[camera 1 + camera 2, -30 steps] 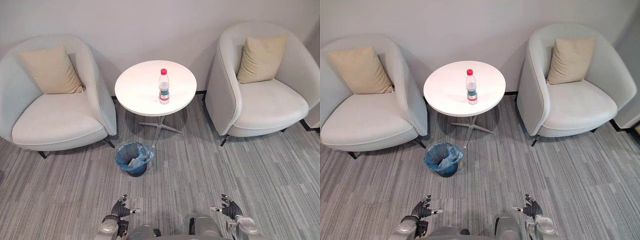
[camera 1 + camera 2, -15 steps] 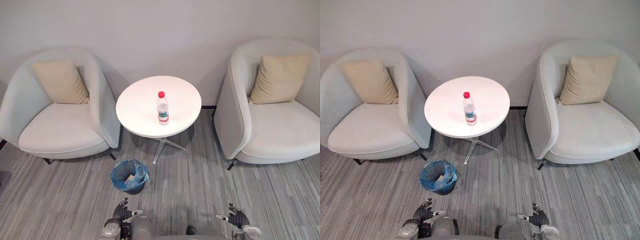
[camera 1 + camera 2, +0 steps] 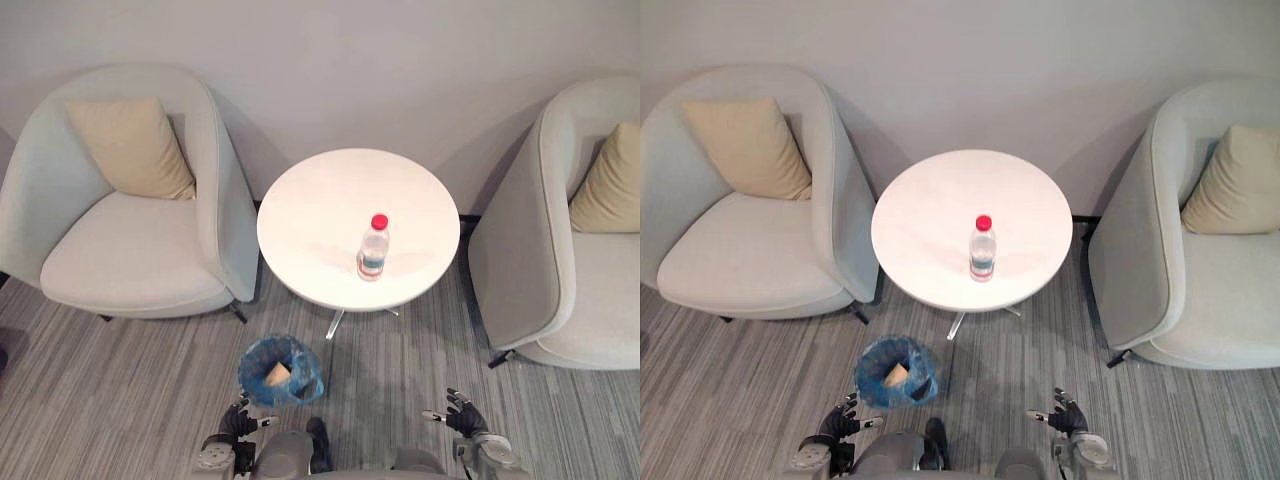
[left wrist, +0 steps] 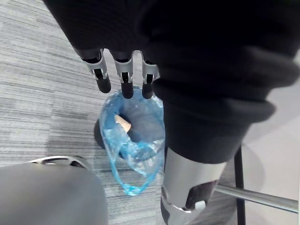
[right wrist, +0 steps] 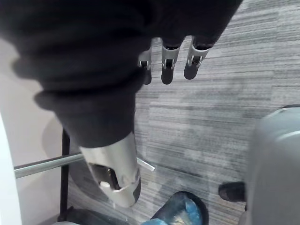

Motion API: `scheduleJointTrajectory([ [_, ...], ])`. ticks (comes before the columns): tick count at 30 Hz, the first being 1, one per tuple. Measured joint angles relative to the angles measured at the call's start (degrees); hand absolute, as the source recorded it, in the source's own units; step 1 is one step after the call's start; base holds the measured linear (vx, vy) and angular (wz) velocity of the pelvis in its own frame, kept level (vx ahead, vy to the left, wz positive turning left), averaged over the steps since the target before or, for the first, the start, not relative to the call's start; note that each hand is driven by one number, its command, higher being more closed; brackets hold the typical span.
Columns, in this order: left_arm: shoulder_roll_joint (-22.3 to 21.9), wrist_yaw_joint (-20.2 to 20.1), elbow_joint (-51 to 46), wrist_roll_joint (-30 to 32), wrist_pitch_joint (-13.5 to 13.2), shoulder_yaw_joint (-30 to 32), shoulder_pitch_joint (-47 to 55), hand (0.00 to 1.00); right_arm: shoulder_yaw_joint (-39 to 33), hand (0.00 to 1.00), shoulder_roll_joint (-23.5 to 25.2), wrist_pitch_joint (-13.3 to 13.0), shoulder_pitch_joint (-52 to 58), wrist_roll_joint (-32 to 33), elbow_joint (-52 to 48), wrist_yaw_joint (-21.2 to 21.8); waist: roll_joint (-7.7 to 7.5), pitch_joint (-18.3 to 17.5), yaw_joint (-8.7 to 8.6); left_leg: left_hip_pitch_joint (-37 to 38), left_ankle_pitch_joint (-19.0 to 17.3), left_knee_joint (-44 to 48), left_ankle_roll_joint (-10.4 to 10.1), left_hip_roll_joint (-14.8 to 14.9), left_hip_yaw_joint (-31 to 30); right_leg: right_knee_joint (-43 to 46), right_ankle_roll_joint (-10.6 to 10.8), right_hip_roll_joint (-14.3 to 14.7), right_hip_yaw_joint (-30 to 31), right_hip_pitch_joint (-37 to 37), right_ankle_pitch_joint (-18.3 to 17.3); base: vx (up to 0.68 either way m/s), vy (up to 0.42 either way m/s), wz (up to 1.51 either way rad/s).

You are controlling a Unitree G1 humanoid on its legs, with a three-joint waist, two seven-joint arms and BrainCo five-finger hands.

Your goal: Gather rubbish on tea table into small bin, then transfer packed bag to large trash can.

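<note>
A clear plastic bottle [image 3: 373,247] with a red cap stands upright on the round white tea table [image 3: 320,210], toward its front right. On the carpet in front of the table sits a small dark bin [image 3: 280,370] lined with a blue bag [image 4: 136,140], holding a tan scrap [image 4: 123,123]. My left hand [image 3: 238,422] hangs low at the bottom of the eye views, just in front of the bin, fingers straight and empty. My right hand [image 3: 460,414] hangs low at the bottom right, also open and empty.
Two pale armchairs flank the table, the left armchair [image 3: 130,250] and the right armchair [image 3: 560,290], each with a beige cushion [image 3: 130,145]. A grey wall stands behind. The table's metal foot [image 3: 335,320] rests beside the bin on striped grey carpet.
The whole picture has shifted: the camera has moved closer and to the left, so table and bin sit nearer. Both hands stay low and open.
</note>
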Motion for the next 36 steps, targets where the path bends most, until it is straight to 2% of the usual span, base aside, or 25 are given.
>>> scheduleJointTrajectory([
  [1, 0.07, -0.02, -0.02, 0.00, -0.01, -0.54, -0.14, 0.00, 0.12, 0.00, 0.05, 0.04, 0.20, -0.13, 0.09, 0.02, -0.01, -0.01, -0.08, 0.78, -0.14, 0.00, -0.04, -0.14, -0.28, 1.40, -1.03, -0.05, -0.10, -1.02, -0.64, 0.33, 0.010, 0.42],
  [2, 0.01, -0.02, -0.04, 0.00, -0.02, -1.31, -0.24, 0.00, 0.91, 0.00, -0.05, 0.15, 0.41, -0.46, 0.13, -0.01, 0.15, -0.01, -0.84, 2.15, -0.45, -0.06, 0.25, -0.12, -1.06, 1.37, -3.26, 0.42, -1.42, -2.45, -1.86, 0.26, -0.034, 0.42],
  [3, 0.03, -0.03, -0.04, 0.00, -0.01, -1.45, -0.24, 0.00, 1.43, 0.00, -0.07, 0.17, 0.39, -0.54, 0.13, 0.01, 0.23, 0.00, -1.34, 2.69, -0.50, -0.17, 0.27, -0.04, -1.89, 0.42, -4.20, 0.82, -2.17, -3.30, -2.35, 0.31, -0.078, 0.61],
  [4, -0.08, -0.03, -0.05, 0.00, 0.01, -1.50, -0.58, 0.00, 1.67, 0.00, -0.03, 0.19, 0.54, -0.55, 0.14, 0.02, 0.62, -0.01, -1.99, 3.95, -0.37, -0.97, 0.06, 0.74, -3.65, -3.08, -5.85, 2.53, -2.96, -5.72, -3.10, 0.29, -0.101, 0.51],
  [5, -0.16, -0.02, -0.08, 0.00, 0.00, -1.50, -0.70, 0.00, 1.66, 0.00, -0.14, 0.20, 0.61, -0.55, 0.15, 0.01, 0.95, 0.00, -2.16, 4.26, -0.31, -0.98, -0.04, 1.35, -4.26, -5.44, -6.16, 3.43, -2.95, -6.42, -3.12, 0.27, -0.143, 0.61],
  [7, 0.14, -0.05, -0.06, 0.01, -0.03, -1.48, -0.51, 0.00, 1.66, 0.00, -0.17, 0.20, 0.80, -0.54, 0.13, 0.00, 0.85, -0.17, -2.57, 5.38, -0.02, -1.06, -1.52, 2.33, -5.91, -16.92, -6.94, 5.16, -1.14, -6.68, -0.48, 0.24, -0.178, 0.53],
  [8, 0.55, -0.05, 0.15, 0.02, -0.01, -1.42, -0.27, 0.00, 1.62, 0.00, -0.28, 0.17, 1.43, -0.53, 0.21, -0.02, -0.59, -0.54, -2.66, 6.19, -0.80, -0.97, -3.73, 1.35, -7.21, -23.58, -8.55, 4.88, 0.37, -5.89, 8.69, 0.31, -0.233, 0.48],
  [9, -0.46, -0.23, 0.68, 0.02, 0.00, -1.42, -0.47, 0.00, 1.06, 0.00, -1.23, 0.19, 1.38, -0.53, 1.20, -0.11, 1.17, -1.02, -2.59, 6.47, -1.47, -1.51, -5.08, 3.02, -8.72, -23.91, -9.20, 6.55, -0.42, -4.76, 8.98, 0.29, -0.235, 0.36],
  [11, -1.03, -0.17, 1.15, 0.02, -0.03, -1.25, 0.01, 0.00, 0.86, 0.00, -1.79, 0.16, 1.43, -0.52, 1.33, -0.13, 2.40, -1.61, -2.21, 6.46, -0.94, -2.68, -6.06, 4.87, -9.68, -27.06, -10.01, 8.19, -1.87, -3.32, 9.50, 0.16, -0.168, 0.15],
  [14, -1.14, -0.16, 1.19, 0.02, -0.05, -0.94, -0.32, 0.00, 0.29, 0.00, -1.83, 0.20, 1.95, -0.53, 1.69, -0.11, 2.99, -1.92, -2.81, 7.53, 0.55, -5.67, -8.26, 6.21, -11.85, -30.44, -11.01, 9.48, -4.55, -0.91, 10.14, 0.08, -0.150, 0.35],
  [18, -1.12, -0.16, 1.23, 0.01, -0.04, -0.54, -0.13, 0.00, -0.83, 0.00, -1.82, 0.14, 2.28, -0.61, 1.49, -0.24, 2.86, -1.98, -2.57, 8.25, 1.85, -7.93, -8.56, 6.42, -13.96, -32.65, -11.98, 9.83, -6.41, 0.83, 10.90, 0.00, -0.061, 0.28],
  [25, -0.99, -0.01, 2.32, -0.02, 0.03, 0.30, 0.13, 0.00, -0.64, 0.00, -1.25, -0.14, 4.29, -1.83, -3.43, -0.51, 2.72, -2.09, -1.29, 8.22, 3.78, -10.24, -8.54, 6.03, -15.21, -36.22, -11.71, 9.79, -7.89, 2.32, 13.28, -0.09, 0.001, 0.14],
  [36, -0.97, 0.00, 0.30, -0.14, 0.00, 0.44, 1.44, 0.00, -0.95, 0.00, -2.93, -1.40, 11.31, -5.62, -29.28, -1.30, 2.20, -2.51, -1.36, 8.22, 3.80, -11.18, -9.18, 6.29, -15.82, -36.17, -11.78, 9.69, -8.15, 1.99, 13.02, -0.05, -0.006, 0.02],
])
